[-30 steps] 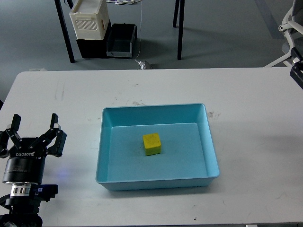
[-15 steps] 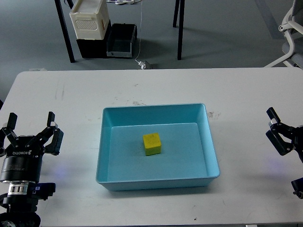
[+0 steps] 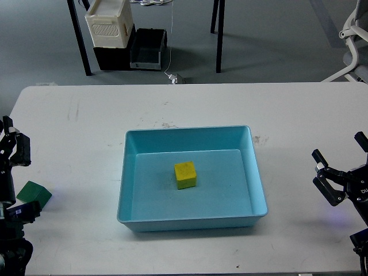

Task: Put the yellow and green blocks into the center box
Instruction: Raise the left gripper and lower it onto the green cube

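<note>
both grippers — left (image 3: 11, 146), right (image 3: 342, 164) — open; yellow block (image 3: 185, 175) in box (image 3: 190, 221).

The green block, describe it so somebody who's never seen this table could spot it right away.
On the white table, look left of the light blue box, near the table's left edge. The green block lies there beside the left gripper, the only green thing; the yellow block sits inside the box.
</note>
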`<action>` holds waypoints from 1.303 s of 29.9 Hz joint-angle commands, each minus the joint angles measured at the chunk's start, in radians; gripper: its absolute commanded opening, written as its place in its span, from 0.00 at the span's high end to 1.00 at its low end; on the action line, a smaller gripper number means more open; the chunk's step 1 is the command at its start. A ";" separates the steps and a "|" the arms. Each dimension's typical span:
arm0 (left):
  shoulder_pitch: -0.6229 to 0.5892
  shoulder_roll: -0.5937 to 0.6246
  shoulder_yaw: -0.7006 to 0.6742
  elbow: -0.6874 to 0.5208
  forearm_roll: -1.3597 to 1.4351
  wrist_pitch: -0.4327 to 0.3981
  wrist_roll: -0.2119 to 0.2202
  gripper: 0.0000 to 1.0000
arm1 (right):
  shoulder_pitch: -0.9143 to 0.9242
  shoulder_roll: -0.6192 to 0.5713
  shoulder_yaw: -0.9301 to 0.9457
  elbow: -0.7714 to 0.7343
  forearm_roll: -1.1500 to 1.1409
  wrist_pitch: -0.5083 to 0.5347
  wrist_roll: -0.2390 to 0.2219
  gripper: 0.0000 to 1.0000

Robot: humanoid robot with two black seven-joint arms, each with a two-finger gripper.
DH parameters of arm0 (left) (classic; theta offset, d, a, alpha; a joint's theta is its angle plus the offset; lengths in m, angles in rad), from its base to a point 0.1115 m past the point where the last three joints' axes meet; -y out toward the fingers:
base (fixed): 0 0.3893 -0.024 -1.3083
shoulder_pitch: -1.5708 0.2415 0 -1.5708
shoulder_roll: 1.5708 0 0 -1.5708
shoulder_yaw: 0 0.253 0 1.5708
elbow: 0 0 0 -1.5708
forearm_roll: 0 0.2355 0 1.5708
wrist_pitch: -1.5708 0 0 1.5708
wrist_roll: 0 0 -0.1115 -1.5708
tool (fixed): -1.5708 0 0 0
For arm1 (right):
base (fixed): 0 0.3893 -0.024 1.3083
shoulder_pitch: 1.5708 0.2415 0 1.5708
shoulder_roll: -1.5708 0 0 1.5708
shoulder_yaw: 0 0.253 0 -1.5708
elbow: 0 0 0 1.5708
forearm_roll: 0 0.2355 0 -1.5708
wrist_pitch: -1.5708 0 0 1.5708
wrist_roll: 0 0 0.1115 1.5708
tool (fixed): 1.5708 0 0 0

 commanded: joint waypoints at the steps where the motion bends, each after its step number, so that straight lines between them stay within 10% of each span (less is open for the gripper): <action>1: -0.175 0.000 -0.028 0.147 -0.008 0.000 -0.012 0.02 | 0.000 -0.016 -0.006 0.001 -0.017 -0.001 0.000 0.00; 7: -0.266 0.034 -0.076 0.227 -0.117 0.000 -0.018 0.02 | -0.003 -0.016 -0.003 0.001 -0.017 -0.001 0.000 0.00; 24: -0.266 0.730 0.196 0.129 -0.010 0.000 -0.022 0.00 | 0.011 0.006 0.021 -0.002 -0.016 0.021 0.000 0.00; 39: -0.780 1.269 0.705 0.057 0.150 0.000 -0.009 0.00 | -0.006 0.059 0.112 -0.005 -0.011 0.050 0.000 0.00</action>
